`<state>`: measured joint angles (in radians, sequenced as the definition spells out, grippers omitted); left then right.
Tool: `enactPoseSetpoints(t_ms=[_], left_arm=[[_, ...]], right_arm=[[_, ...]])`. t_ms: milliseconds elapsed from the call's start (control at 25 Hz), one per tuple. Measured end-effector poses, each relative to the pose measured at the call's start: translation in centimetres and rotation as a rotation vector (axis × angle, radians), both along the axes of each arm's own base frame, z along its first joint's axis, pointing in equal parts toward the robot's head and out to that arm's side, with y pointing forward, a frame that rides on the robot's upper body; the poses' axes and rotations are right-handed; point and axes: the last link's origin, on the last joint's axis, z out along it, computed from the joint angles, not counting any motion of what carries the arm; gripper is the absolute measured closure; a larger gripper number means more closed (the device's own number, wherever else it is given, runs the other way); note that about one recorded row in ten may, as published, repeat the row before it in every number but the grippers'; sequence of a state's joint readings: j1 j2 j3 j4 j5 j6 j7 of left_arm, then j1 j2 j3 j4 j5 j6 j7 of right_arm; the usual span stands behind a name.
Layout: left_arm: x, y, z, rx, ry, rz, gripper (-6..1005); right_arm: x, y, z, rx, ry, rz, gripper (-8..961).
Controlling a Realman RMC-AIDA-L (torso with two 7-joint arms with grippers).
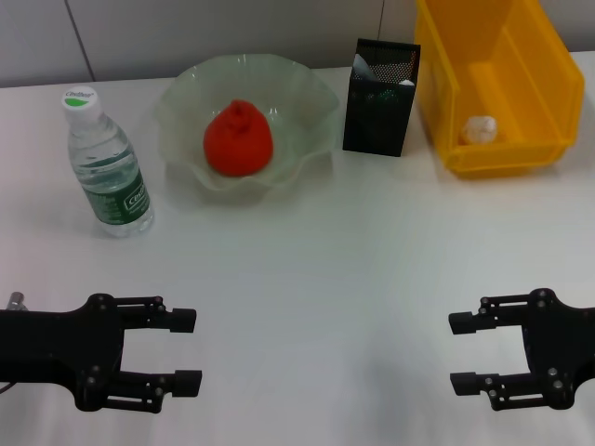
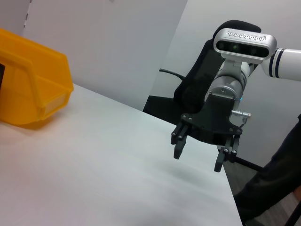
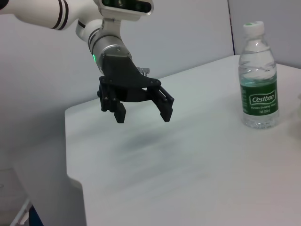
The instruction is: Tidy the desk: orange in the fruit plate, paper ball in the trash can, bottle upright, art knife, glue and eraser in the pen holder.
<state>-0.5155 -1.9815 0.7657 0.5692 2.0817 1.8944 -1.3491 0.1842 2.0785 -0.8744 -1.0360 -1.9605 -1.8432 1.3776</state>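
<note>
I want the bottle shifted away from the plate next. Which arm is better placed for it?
Left. The bottle stands upright on the robot's left, ahead of the open left pincer; the open right pincer hovers far across the table.

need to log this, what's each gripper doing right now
left gripper: open, holding nothing
right gripper: open, holding nothing

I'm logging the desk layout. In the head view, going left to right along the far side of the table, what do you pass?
bottle → fruit plate holding the orange → pen holder → trash can with the paper ball inside.
</note>
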Motion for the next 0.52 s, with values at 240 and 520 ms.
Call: enactPoseSetpoints(t_ms=[240,520], left_arm=[[0.05,0.0,-0.06,-0.002,-0.001,0.001,218],[0.03,0.0,-0.07,0.0,-0.002,0.003,217]], right_arm=[[0.05,-0.01,-0.1,-0.002,0.003,-0.003,282],[-0.01,0.16,-0.33,-0.007,0.011,-0.005,282]])
